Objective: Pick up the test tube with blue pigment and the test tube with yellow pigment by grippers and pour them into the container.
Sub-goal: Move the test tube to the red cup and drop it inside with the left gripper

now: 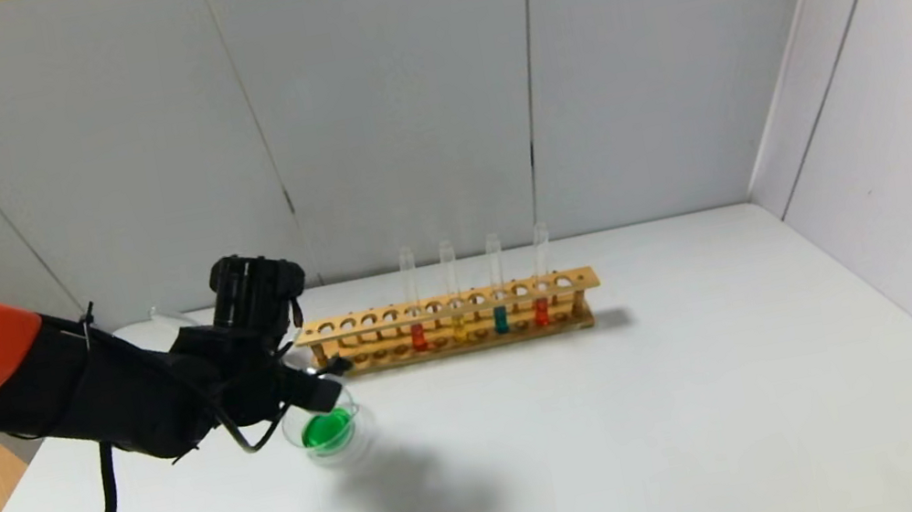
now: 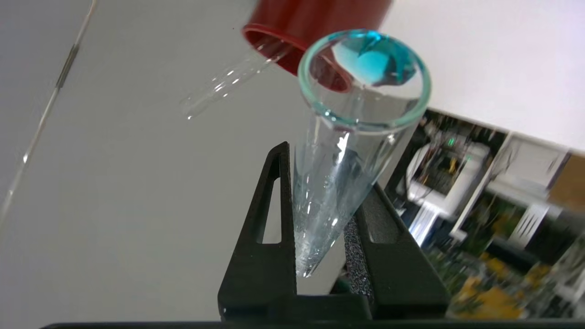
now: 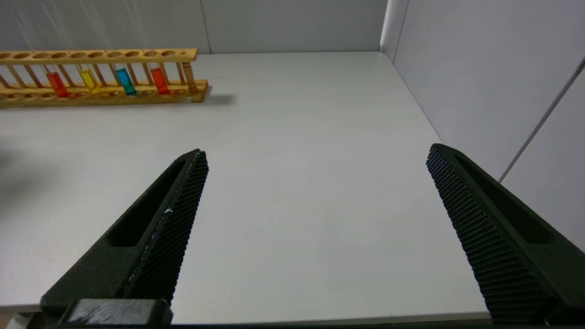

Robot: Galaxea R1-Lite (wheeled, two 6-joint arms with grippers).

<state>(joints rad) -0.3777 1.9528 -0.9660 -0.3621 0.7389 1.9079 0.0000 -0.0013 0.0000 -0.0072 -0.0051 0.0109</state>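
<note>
Currently, left gripper [image 2: 320,237] clenched on the test tube with blue pigment [image 2: 347,137], tilted beside the container [image 1: 328,432] for emptying; right gripper [image 3: 315,228] released, idle, well clear of the container.

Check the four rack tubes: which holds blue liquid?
The test tube with blue pigment, third along the rack from the left claw's end; its neighbours hold red and yellow.

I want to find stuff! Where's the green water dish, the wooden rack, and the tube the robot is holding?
Dish [image 1: 328,432], head view, on its green liquid.
Rack [image 1: 446,304], head view, on its top rail.
Tube [image 2: 338,169], left wrist view, on its glass wall.
</note>
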